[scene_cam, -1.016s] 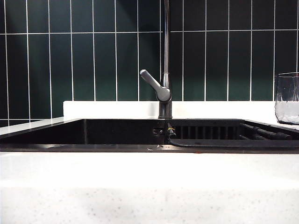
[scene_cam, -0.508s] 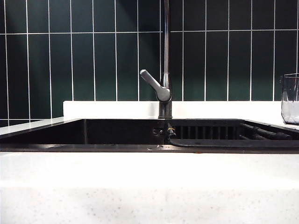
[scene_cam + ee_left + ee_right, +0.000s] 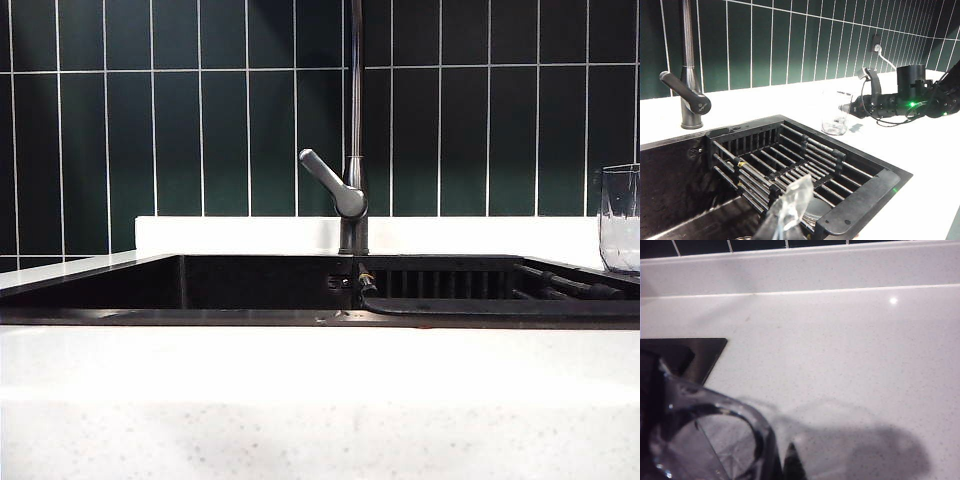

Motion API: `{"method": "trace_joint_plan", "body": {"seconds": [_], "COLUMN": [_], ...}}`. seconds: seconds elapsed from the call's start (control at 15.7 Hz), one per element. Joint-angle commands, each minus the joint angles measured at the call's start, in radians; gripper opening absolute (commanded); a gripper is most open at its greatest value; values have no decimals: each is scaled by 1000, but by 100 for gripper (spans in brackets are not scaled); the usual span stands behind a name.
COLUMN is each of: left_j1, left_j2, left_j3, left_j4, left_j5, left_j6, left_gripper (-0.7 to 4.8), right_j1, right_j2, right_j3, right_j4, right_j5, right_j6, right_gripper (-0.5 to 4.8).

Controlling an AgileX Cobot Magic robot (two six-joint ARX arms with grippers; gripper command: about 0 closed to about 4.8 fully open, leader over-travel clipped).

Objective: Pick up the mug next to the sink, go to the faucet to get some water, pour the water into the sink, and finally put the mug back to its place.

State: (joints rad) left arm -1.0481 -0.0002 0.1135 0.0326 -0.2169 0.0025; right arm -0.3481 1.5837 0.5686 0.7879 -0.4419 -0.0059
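Mug (image 3: 835, 113): clear glass, upright on the counter (image 3: 920, 165) beside the sink (image 3: 867, 192), pinched at its handle by the right gripper (image 3: 854, 107).
Sink: rack (image 3: 785, 165) inside.
Left gripper (image 3: 790, 210): pressed together over the sink, holding nothing.
Faucet (image 3: 350, 190): behind the sink.

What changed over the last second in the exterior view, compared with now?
The mug slid toward the right edge of the exterior view and sank a little, ending upright beside the sink. The right tool is at the mug, gripping it; it sits outside the exterior view. The faucet, its lever and the rack stayed put. The left tool is shut over the rack.
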Motion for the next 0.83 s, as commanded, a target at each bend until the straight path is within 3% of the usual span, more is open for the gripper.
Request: {"method": "trace_joint_plan", "body": {"seconds": [0.06,0.44,0.64,0.83], "left_j1": [0,0,0,0], "left_j2": [1,1,1,1], "left_j3": [3,3,3,3], "left_j4": [5,-11,-19,-19], "left_j5": [5,13,17,19], "left_j6": [-3,-3,-3,-3], "left_gripper": [-5,-5,-5,-5], "right_j1": [-1,-2,-3,-3], "right_j2": [-5,-5,-5,-5], "right_j3": [3,3,3,3], "right_j4": [20,16,-10,-18], "right_j5": [-2,-2,25,25], "right_j6": [-16,-25,-29,-29], "right_gripper": [-7,-4,61,63]}}
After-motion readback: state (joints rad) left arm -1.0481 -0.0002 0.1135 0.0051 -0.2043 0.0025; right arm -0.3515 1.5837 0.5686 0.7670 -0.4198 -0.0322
